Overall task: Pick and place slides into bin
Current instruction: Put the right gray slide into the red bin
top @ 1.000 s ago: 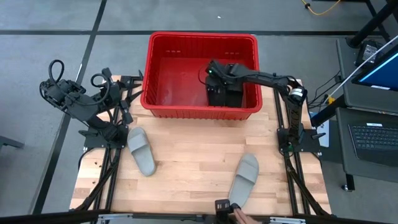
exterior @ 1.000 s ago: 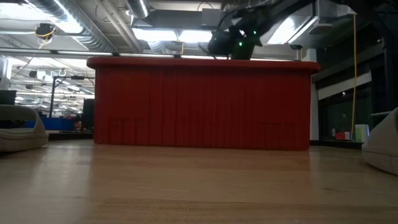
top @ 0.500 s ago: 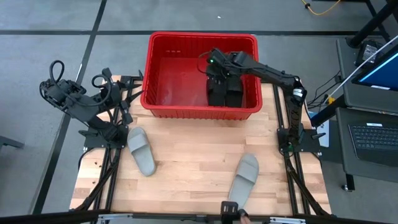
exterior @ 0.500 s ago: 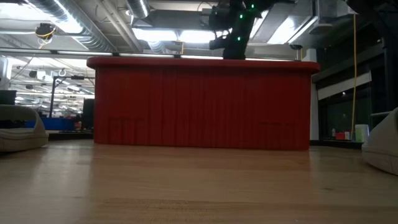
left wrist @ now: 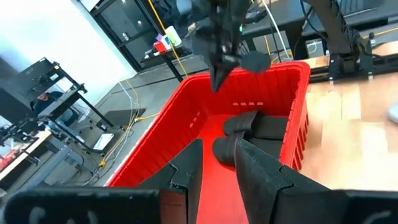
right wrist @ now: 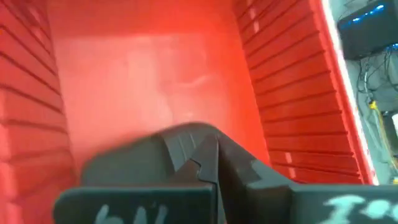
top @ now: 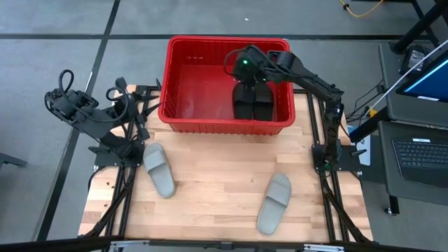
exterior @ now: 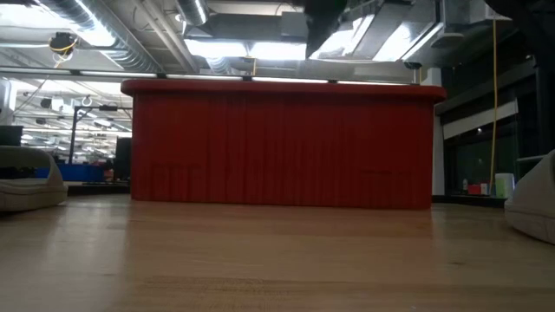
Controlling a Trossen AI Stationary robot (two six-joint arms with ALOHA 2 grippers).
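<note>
Two black slides [top: 253,102] lie side by side on the floor of the red bin [top: 183,78], at its right end; they also show in the left wrist view [left wrist: 252,127]. Two grey slides lie soles down on the wooden table, one at the left [top: 159,169] and one at the near right [top: 274,203]. My right gripper [top: 244,64] hangs above the bin over the black slides, shut and holding nothing [right wrist: 209,167]. My left gripper [left wrist: 217,167] waits at the table's left edge [top: 134,110], open with nothing between its fingers, pointing at the bin.
The bin stands at the table's far edge and its near wall [exterior: 277,147] rises high in the low view. The arms' stands [top: 327,150] flank the table. A desk with a laptop [top: 420,150] is off to the right. Bare wood lies between the grey slides.
My right gripper has risen from just above the black slides, up out of the bin, and drifted slightly toward the far edge. The black slides stay on the bin floor. A hand at the table's near edge has gone out of view.
</note>
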